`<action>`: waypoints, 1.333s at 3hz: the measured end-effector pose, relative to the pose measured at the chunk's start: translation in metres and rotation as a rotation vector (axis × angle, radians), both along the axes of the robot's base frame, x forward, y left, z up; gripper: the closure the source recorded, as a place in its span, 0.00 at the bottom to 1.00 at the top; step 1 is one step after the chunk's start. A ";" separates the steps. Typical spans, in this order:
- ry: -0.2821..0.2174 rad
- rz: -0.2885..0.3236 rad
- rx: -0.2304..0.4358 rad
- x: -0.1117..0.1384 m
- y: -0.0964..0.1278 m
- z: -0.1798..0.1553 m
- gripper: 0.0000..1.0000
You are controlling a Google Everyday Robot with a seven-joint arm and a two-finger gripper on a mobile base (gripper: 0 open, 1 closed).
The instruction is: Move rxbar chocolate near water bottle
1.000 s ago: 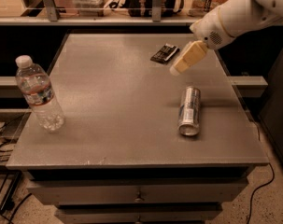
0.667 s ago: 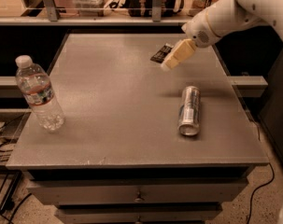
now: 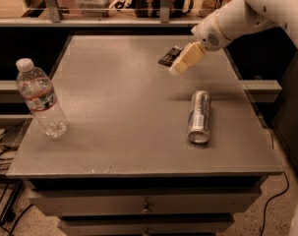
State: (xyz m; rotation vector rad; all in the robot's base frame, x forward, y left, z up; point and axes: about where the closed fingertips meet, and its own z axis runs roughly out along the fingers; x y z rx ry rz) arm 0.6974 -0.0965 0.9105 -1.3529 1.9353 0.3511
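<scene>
The rxbar chocolate (image 3: 169, 56) is a small flat black wrapper lying on the grey table at the back right, partly hidden by my gripper. My gripper (image 3: 183, 61), with pale tan fingers on a white arm, hangs just in front of and to the right of the bar, above the table. The water bottle (image 3: 41, 98), clear with a white cap and a coloured label band, stands upright near the table's left edge, far from the bar.
A silver drink can (image 3: 199, 116) lies on its side at the right of the grey table (image 3: 119, 107). A shelf with clutter runs behind the table. Drawers sit under the front edge. Cables lie on the floor at left.
My gripper and arm have moved left and a little down, from the table's right side to right next to the rxbar chocolate. Bottle, can and bar have not moved.
</scene>
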 end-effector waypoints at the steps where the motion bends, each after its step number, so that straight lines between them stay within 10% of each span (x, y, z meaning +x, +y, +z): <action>1: 0.003 0.002 -0.004 -0.006 -0.001 0.000 0.00; 2: 0.037 -0.185 0.157 0.042 0.002 -0.027 0.00; 4: 0.042 -0.313 0.252 0.084 -0.002 -0.037 0.00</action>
